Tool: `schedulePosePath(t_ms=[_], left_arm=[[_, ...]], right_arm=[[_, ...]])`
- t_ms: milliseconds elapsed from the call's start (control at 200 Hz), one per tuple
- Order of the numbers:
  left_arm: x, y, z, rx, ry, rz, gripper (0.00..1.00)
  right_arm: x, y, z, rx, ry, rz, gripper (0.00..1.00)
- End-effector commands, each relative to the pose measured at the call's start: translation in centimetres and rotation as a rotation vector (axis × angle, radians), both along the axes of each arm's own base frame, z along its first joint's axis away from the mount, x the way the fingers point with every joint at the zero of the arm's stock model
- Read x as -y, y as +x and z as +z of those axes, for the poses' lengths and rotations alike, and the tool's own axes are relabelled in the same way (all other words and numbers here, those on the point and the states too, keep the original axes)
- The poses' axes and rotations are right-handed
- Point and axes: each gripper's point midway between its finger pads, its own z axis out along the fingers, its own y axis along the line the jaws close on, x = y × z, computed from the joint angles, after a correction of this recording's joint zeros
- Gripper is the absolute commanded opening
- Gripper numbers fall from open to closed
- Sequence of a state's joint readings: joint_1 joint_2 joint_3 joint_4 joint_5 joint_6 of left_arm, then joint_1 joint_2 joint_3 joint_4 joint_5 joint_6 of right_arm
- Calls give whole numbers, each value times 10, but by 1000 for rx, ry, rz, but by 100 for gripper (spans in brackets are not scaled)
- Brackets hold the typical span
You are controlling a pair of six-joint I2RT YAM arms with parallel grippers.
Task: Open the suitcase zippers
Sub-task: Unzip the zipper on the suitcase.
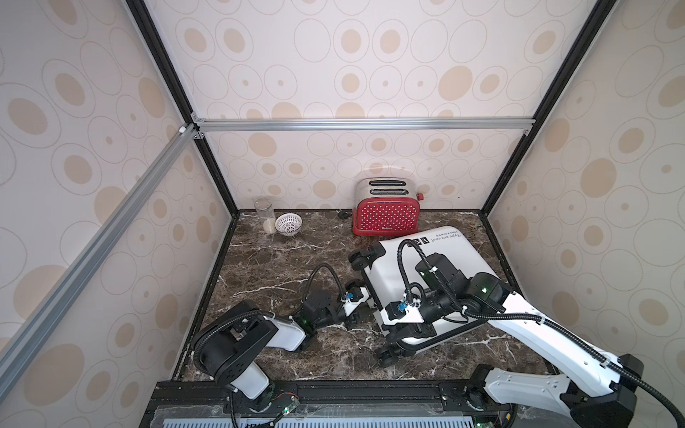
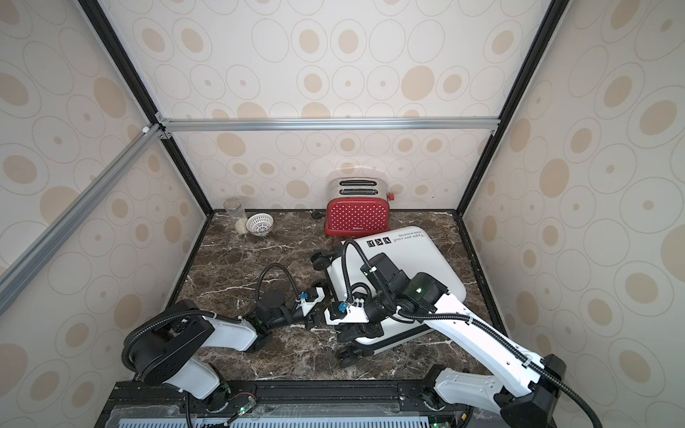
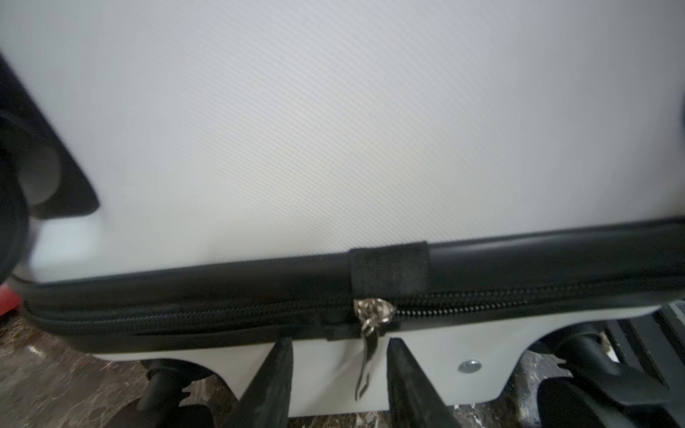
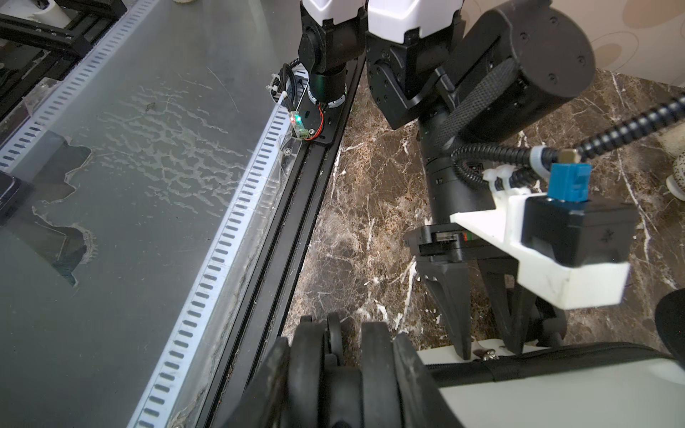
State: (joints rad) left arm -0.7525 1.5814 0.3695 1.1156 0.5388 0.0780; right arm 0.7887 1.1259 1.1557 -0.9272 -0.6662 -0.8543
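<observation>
Small white glossy hard-shell suitcase [image 1: 385, 270] is laid flat on dark brown marble tabletop [image 1: 281, 266], towards the R side, w/ its far corner just beside red white-dotted toaster [image 1: 385, 218]. "Type are cool" print is seen on the upper shell in both top views.

L gripper [image 3: 339, 342] is set against the case's wheel-end side, btw two black wheels. Its black fingers [image 3: 267, 378] are spread apart. Thin black zipper band [image 3: 519, 300] is seen running along the seam btw the white shell halves, teeth meshed on both sides of the slider. Small silvery metal pull [image 3: 367, 355] is left dangling in the gap btw the fingers, touched by neither; nothing is grasped.

R gripper [image 4: 341, 339] is placed at the case's near corner. Black twin wheel [image 4: 374, 355] is seen sandwiched btw its fingers, which appear pressed against the wheel's flanks, so the wheel is taken as clamped.
</observation>
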Motion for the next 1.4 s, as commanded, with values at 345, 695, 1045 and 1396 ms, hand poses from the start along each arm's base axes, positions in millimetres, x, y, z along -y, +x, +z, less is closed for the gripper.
schedulePosePath(t_ms=[345, 695, 1045, 1396], left_arm=[[18, -13, 16, 10, -59, -72, 16], [7, -9, 21, -21, -87, 19, 0], [-27, 50, 15, 12, 26, 285, 0], [-61, 104, 29, 54, 65, 388, 0]], right_arm=[[-16, 3, 46, 75, 170, 49, 0], [-14, 5, 39, 75, 150, 36, 0], [-3, -18, 42, -1, 145, 71, 0], [10, -35, 39, -56, 122, 77, 0]])
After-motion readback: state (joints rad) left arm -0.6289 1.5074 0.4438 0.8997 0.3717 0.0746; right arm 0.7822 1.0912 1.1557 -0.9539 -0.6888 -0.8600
